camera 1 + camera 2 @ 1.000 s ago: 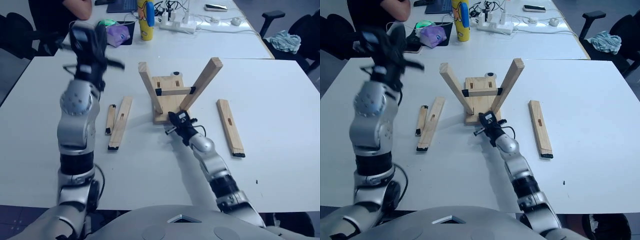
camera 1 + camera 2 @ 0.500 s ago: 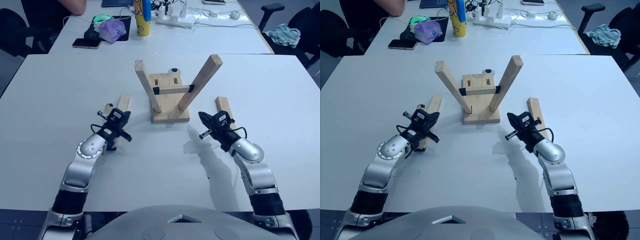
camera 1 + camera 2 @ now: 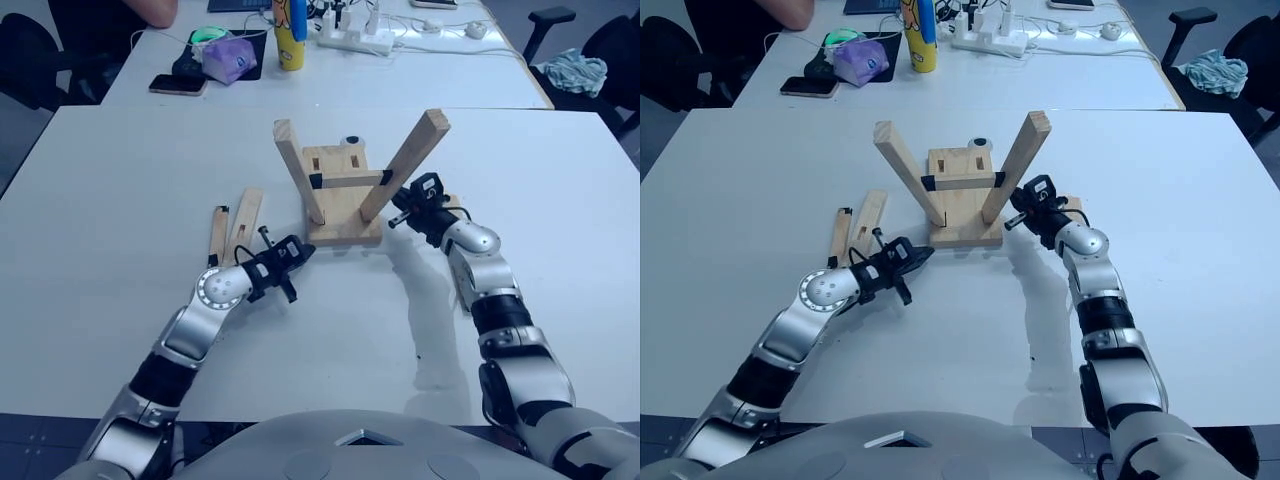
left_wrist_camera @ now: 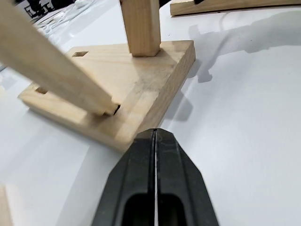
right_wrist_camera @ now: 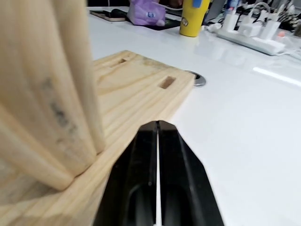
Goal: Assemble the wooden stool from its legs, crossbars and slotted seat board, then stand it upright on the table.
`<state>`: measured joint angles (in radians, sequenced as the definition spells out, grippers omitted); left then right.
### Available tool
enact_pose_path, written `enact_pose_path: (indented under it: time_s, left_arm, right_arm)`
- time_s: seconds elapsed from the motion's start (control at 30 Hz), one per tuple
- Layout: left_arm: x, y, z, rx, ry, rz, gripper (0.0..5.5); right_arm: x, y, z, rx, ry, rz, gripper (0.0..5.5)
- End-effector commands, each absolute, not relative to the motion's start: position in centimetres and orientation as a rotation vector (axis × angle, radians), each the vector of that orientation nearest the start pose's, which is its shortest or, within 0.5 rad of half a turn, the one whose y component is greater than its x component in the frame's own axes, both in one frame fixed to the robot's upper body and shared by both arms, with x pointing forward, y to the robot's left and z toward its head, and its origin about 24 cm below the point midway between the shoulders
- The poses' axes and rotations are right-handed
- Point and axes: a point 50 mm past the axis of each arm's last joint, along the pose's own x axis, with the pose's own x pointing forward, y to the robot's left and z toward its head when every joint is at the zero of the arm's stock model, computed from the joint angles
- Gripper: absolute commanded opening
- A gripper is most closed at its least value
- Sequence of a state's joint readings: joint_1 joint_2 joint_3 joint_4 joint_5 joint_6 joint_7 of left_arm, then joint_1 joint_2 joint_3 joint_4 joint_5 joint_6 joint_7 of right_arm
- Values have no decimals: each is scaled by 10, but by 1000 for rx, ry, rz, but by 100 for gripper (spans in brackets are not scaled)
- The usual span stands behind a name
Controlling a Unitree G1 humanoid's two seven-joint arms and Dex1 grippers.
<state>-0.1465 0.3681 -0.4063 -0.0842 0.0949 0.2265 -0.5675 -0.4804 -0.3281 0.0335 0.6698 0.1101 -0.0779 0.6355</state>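
Note:
The slotted seat board (image 3: pixel 336 233) lies flat mid-table with two legs in it, a left leg (image 3: pixel 298 170) and a right leg (image 3: pixel 405 165), both leaning outward. A dark-ended crossbar (image 3: pixel 348 181) joins them. My left gripper (image 3: pixel 300 250) is shut and empty, its tip (image 4: pixel 155 133) just short of the board's near-left corner (image 4: pixel 123 136). My right gripper (image 3: pixel 400 206) is also shut and empty, its tip (image 5: pixel 157 124) at the board's right edge (image 5: pixel 141 89), beside the right leg's foot. A loose leg (image 3: pixel 243 222) and loose crossbar (image 3: pixel 216 235) lie to the left.
Another loose leg (image 3: pixel 456 203) lies under my right forearm, mostly hidden. On the far table stand a yellow bottle (image 3: pixel 290 40), a power strip (image 3: pixel 355 35), a phone (image 3: pixel 178 84) and a purple bag (image 3: pixel 232 57). A chair (image 3: pixel 575 70) stands at the far right.
My left gripper has swung right, from beside the loose pieces to the board's near corner. My right gripper has moved forward and left to the foot of the right leg.

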Motion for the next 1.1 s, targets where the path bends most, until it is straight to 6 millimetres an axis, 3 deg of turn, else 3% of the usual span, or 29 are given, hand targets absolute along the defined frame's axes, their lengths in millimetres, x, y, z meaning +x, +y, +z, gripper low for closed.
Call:
enact_pose_path:
  time_s: [0.03, 0.23, 0.53, 0.83, 1.0, 1.1]
  left_arm:
    - [248, 82, 31, 537, 211, -943, 1]
    - [244, 95, 12, 605, 295, -946, 1]
    - [249, 102, 13, 608, 297, -913, 1]
    - [258, 130, 13, 631, 328, -832, 1]
    - [262, 131, 15, 613, 319, -822, 1]
    - [262, 129, 15, 606, 316, -824, 1]
  right_arm:
    - [337, -184, 42, -151, 171, 729, 0]
    - [341, -177, 43, -131, 118, 799, 0]
    - [334, -162, 41, -148, 76, 929, 0]
    - [308, -130, 30, -194, 66, 1150, 0]
    - [290, -112, 25, -201, 62, 1240, 0]
    - [288, -97, 25, -250, 52, 1196, 0]
